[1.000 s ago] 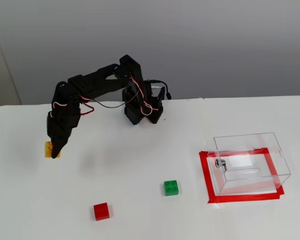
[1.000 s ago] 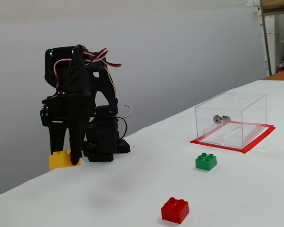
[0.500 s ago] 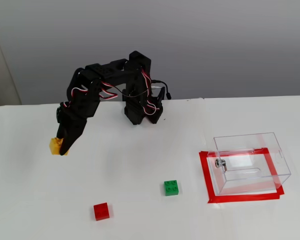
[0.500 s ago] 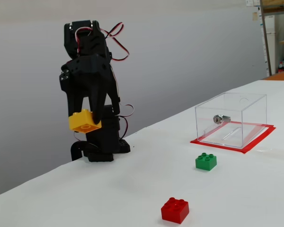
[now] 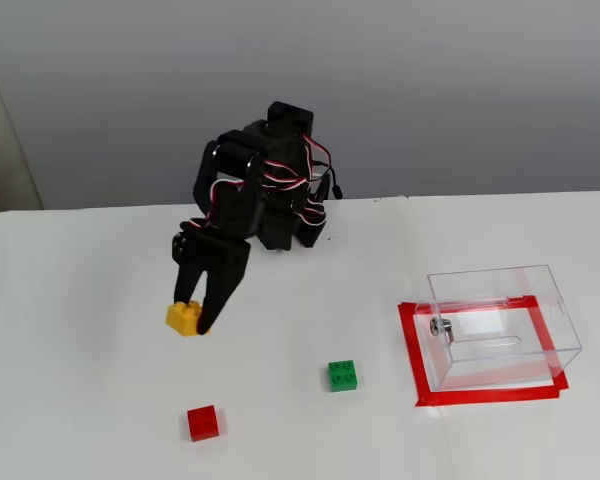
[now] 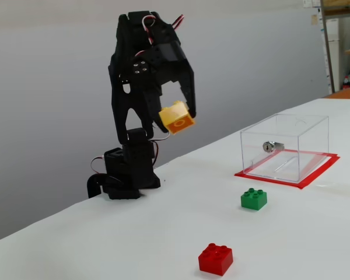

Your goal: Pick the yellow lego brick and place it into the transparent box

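The yellow lego brick (image 6: 177,117) hangs tilted in the air above the tabletop (image 6: 163,233), pinched between the black fingers (image 5: 206,302), which hide part of it. The transparent box (image 5: 500,322) sits well apart on red tape (image 5: 412,352), beyond the green brick (image 5: 342,375) and red brick (image 5: 202,422).

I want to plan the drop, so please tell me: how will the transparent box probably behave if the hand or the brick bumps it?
The transparent box has thin clear walls, so it is probably light and may slide if bumped. It looks low and wide, so tipping seems unlikely. The red tape lies around its base; whether it fixes the box, I cannot tell.
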`<state>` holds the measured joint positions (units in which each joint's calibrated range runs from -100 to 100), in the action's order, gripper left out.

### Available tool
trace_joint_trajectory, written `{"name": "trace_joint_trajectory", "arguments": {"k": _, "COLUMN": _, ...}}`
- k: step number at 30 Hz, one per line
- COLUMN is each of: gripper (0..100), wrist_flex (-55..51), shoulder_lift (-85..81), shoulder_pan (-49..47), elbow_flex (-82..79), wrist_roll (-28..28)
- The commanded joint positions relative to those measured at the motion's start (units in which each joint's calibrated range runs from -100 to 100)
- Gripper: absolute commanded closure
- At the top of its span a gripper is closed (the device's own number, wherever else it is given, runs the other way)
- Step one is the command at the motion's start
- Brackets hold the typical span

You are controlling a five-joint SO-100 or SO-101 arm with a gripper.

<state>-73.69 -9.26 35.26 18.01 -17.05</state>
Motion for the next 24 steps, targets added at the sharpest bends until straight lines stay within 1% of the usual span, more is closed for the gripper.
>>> {"name": "trace_joint_trajectory", "arguments": {"k": 1, "gripper": 92, "wrist_flex": -0.28, "shoulder_lift": -2.41, "shoulder_pan": -5.35, "elbow_flex": 1.61, "wrist_roll": 0.30}}
{"name": "trace_joint_trajectory", "arguments": {"k": 24, "gripper": 92, "wrist_flex": -0.20, "shoulder_lift": -2.41, "shoulder_pan": -38.92, "elbow_flex": 1.61, "wrist_roll": 0.40}}
